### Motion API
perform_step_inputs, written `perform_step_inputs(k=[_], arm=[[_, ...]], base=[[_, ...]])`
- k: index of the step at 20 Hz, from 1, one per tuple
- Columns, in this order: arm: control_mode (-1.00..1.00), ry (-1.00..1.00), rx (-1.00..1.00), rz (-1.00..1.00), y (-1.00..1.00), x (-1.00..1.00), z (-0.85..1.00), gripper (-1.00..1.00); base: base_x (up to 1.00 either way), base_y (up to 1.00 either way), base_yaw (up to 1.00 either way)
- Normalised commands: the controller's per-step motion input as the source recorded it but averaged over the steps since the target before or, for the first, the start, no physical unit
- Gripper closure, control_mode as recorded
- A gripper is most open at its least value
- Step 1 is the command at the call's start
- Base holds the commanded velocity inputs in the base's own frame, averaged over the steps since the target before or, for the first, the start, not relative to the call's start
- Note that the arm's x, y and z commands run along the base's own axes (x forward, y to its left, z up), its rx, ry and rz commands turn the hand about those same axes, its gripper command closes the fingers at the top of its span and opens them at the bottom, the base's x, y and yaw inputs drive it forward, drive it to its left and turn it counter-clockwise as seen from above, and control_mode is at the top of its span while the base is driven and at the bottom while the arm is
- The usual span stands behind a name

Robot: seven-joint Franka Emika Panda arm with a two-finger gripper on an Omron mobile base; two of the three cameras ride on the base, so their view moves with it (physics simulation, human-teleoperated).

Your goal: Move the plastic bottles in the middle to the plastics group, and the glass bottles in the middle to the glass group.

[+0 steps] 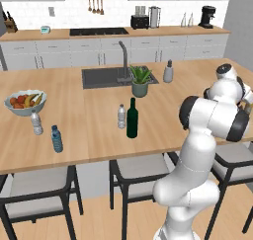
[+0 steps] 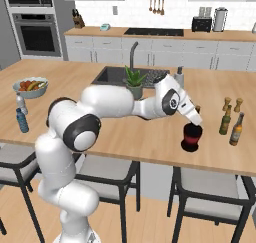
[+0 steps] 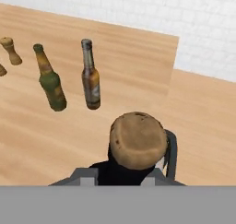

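Note:
The squat dark bottle with a red label (image 2: 191,137) stands at the counter's near right, its cork top (image 3: 138,140) between my fingers. My gripper (image 2: 194,122) is shut on its neck from above. Whether its base touches the wood I cannot tell. Just right of it stands the glass group: an olive bottle (image 2: 225,119) (image 3: 51,81) and a brown bottle (image 2: 236,129) (image 3: 91,77). The tall green wine bottle (image 1: 132,118) and the small clear water bottle (image 1: 121,116) stand together mid-counter. At the left, the plastics group holds a clear bottle (image 1: 35,123) and a blue bottle (image 1: 57,139).
Two wooden shakers (image 2: 232,104) stand behind the glass group. A fruit bowl (image 1: 25,102) sits at the far left, and a potted plant (image 1: 140,81), a sink (image 1: 101,77) and a soap dispenser (image 1: 168,72) sit further back. Stools line the counter's near edge (image 2: 165,159).

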Motion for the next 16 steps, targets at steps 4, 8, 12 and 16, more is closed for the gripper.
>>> perform_step_inputs(k=[4,8,12,16], arm=[[-1.00,-0.02,0.00,-0.09,-0.51,0.28,0.00,1.00],[-1.00,0.00,0.00,-0.09,-0.46,0.31,0.00,1.00],[-1.00,-0.09,0.00,-0.02,-0.24,0.25,-0.02,1.00],[-1.00,-0.13,0.00,0.00,-0.21,0.22,-0.10,1.00]], base=[[0.00,0.00,0.00],[0.00,0.00,0.00],[0.00,0.00,0.00],[0.00,0.00,0.00]])
